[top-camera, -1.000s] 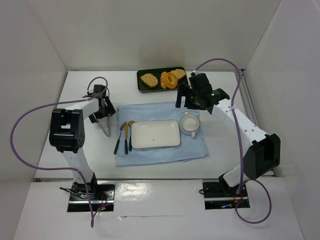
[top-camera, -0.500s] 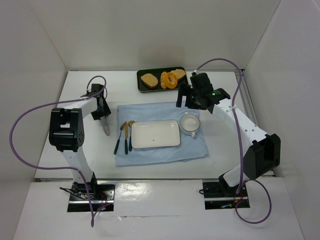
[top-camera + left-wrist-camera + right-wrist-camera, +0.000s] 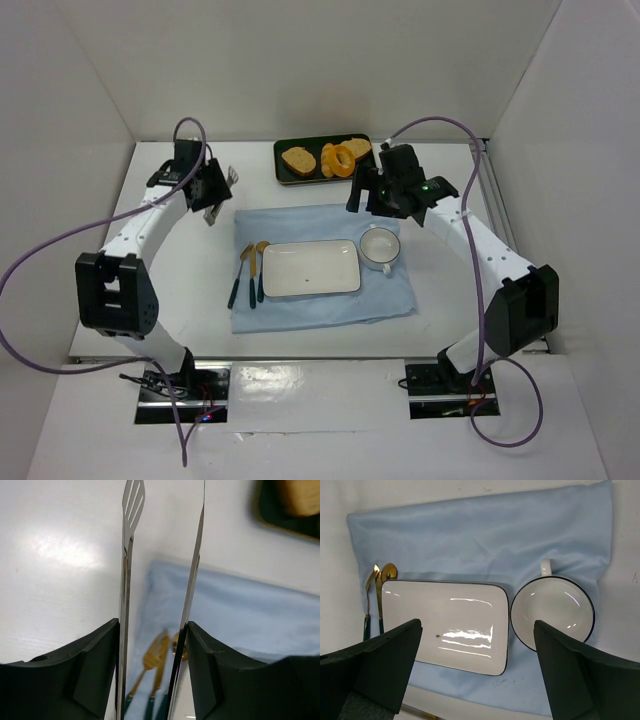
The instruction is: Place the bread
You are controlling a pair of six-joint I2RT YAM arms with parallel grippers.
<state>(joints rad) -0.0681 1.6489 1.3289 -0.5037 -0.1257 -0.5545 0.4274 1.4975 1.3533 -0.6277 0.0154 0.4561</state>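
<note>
A glossy orange ring lies in the dark tray point(image 3: 287, 178) at the back, between the slices of bread. My left gripper point(image 3: 210, 188) is off the table, left of the tray, and shut on metal tongs point(image 3: 126, 575). The tongs' two arms run up between my fingers point(image 3: 95, 670) and stand apart with nothing between their tips. My right gripper point(image 3: 368, 195) hangs open and empty above the white plate point(image 3: 445, 605) and cup point(image 3: 552, 612), just in front of the tray.
A light blue cloth point(image 3: 320, 300) carries the rectangular plate point(image 3: 310, 268), the cup point(image 3: 380, 247) and gold cutlery point(image 3: 248, 272) with dark handles. The tray's corner point(image 3: 287, 515) shows blurred at the top right of the left wrist view. White walls enclose the table.
My left gripper closed on the tongs lying left of the cloth, then lifted them and swung back toward the tray. The right arm has barely moved.
</note>
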